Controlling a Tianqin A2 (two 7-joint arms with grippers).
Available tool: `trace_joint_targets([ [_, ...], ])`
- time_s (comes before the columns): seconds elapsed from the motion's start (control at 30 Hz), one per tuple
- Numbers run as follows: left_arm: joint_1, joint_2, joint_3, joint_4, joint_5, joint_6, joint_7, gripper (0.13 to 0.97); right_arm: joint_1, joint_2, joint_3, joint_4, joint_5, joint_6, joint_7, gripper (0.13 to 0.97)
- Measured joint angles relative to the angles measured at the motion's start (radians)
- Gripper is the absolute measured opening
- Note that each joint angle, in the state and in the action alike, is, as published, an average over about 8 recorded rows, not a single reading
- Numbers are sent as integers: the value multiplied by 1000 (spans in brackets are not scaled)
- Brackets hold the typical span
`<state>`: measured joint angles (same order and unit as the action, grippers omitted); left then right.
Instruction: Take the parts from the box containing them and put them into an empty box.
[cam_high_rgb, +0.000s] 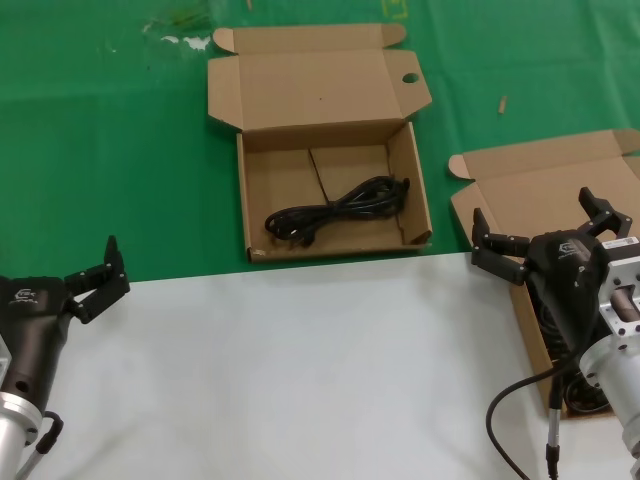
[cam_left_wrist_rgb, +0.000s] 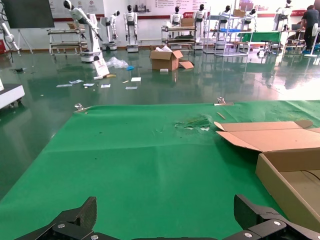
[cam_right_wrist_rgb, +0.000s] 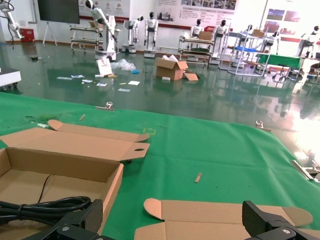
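The box with the round-holed lid flap (cam_high_rgb: 411, 78) lies open at mid table, with one black coiled cord (cam_high_rgb: 335, 212) inside. The plain-lidded box (cam_high_rgb: 530, 180) with a rounded corner tab lies open at the right; dark cords (cam_high_rgb: 548, 312) show in it beneath my right arm. My right gripper (cam_high_rgb: 535, 215) hangs open and empty over this box. In the right wrist view the gripper (cam_right_wrist_rgb: 175, 217) is above the plain lid (cam_right_wrist_rgb: 225, 220), with the holed box (cam_right_wrist_rgb: 65, 165) and its cord (cam_right_wrist_rgb: 45, 206) to one side. My left gripper (cam_high_rgb: 95, 272) is open and empty at the near left.
A white sheet (cam_high_rgb: 300, 380) covers the table's near half and green cloth (cam_high_rgb: 100, 150) the far half. A small wooden chip (cam_high_rgb: 503, 103) lies on the cloth. A torn patch (cam_high_rgb: 185, 40) is at the far left. My right arm's cable (cam_high_rgb: 520, 400) loops near the front.
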<state>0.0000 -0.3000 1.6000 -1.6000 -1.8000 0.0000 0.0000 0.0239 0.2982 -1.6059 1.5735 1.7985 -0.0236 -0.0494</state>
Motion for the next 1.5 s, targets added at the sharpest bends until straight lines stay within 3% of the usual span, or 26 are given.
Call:
trace_joint_targets([
  [1.5, 0, 0, 0, 0, 0, 0, 0, 966, 0, 0, 0, 0, 0, 0, 0, 966],
])
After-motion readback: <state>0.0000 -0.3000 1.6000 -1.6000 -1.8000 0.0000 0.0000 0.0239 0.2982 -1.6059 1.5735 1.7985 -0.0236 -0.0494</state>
